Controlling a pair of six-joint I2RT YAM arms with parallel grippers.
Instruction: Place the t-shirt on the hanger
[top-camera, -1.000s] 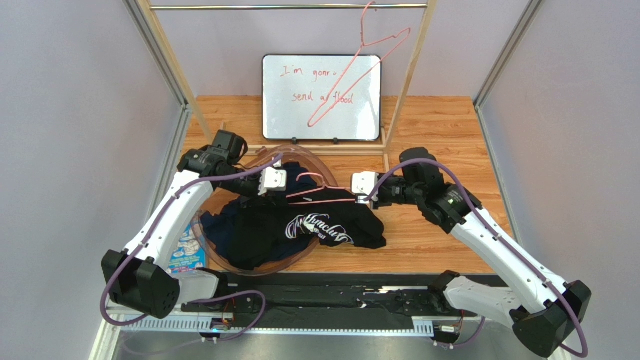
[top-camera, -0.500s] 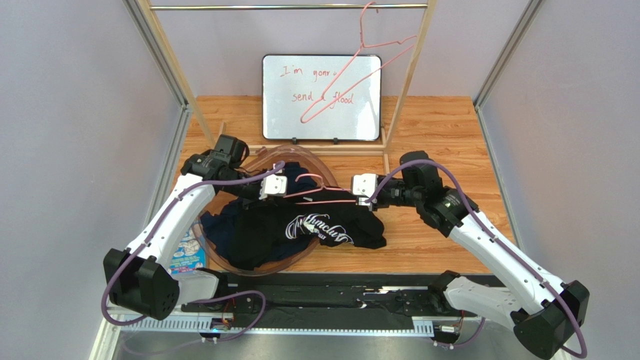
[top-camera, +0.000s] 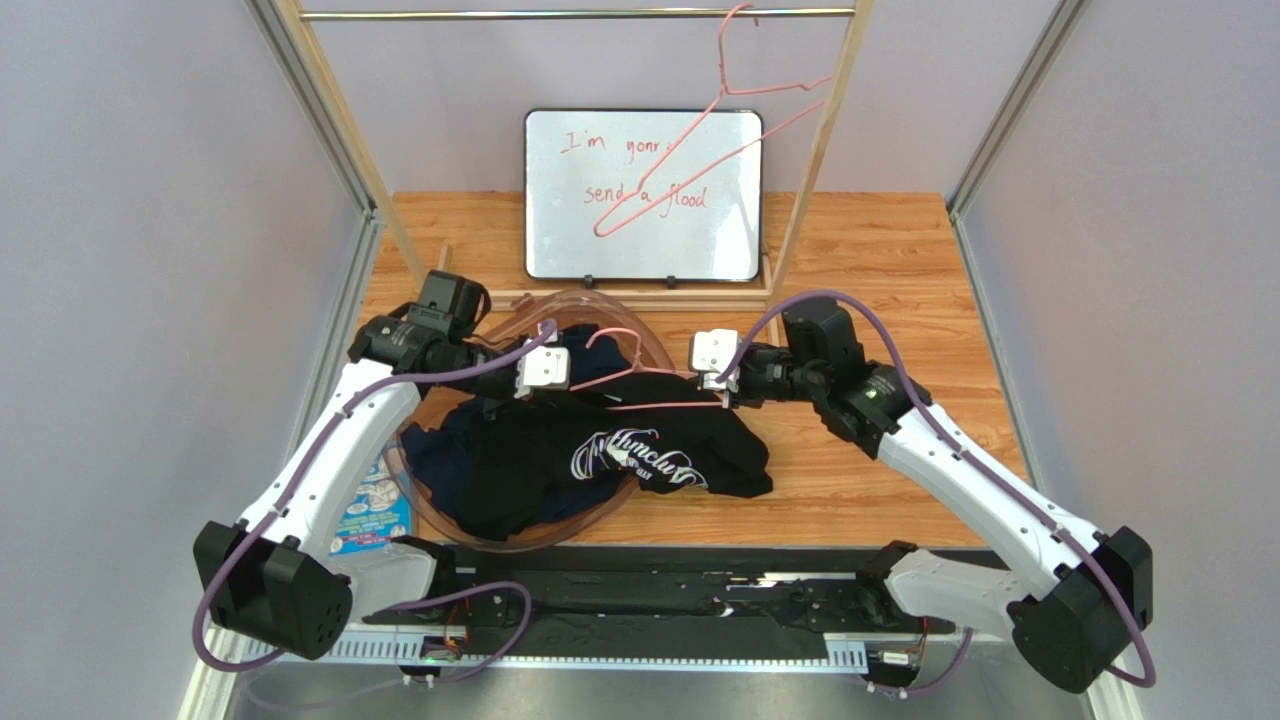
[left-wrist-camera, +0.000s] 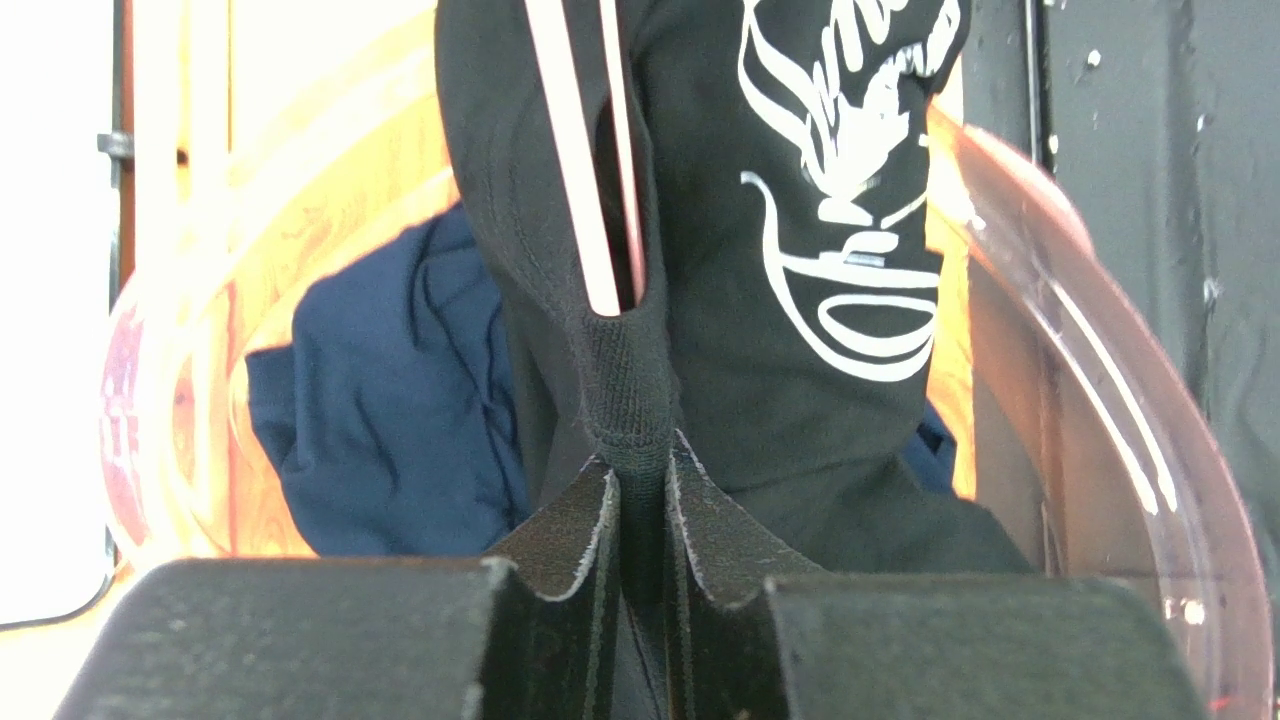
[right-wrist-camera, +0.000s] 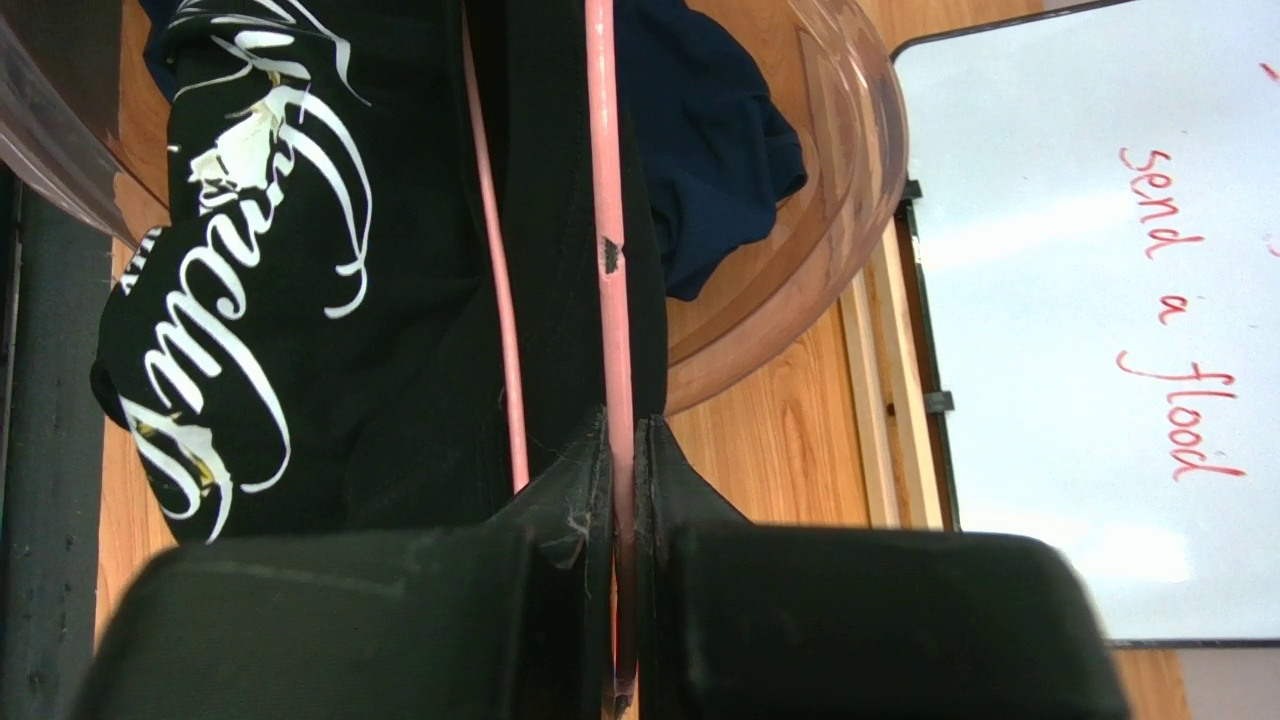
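The black t-shirt (top-camera: 631, 450) with white script print lies partly over a clear bowl; it also shows in the left wrist view (left-wrist-camera: 781, 225) and the right wrist view (right-wrist-camera: 301, 300). The pink wire hanger (top-camera: 646, 393) runs between my two grippers, partly inside the shirt, and shows in the left wrist view (left-wrist-camera: 579, 180) and the right wrist view (right-wrist-camera: 606, 195). My left gripper (top-camera: 553, 375) (left-wrist-camera: 643, 465) is shut on the t-shirt's ribbed collar. My right gripper (top-camera: 718, 384) (right-wrist-camera: 622, 450) is shut on the hanger's wire end.
A clear round bowl (top-camera: 624, 323) holds a plain navy garment (top-camera: 436, 458) (left-wrist-camera: 391, 390). A second pink hanger (top-camera: 706, 135) hangs from the wooden rack's rail. A whiteboard (top-camera: 564, 240) stands at the back. A printed packet (top-camera: 368, 503) lies front left.
The right gripper has shifted slightly left with the hanger. The hanging pink hanger on the rail has swung.
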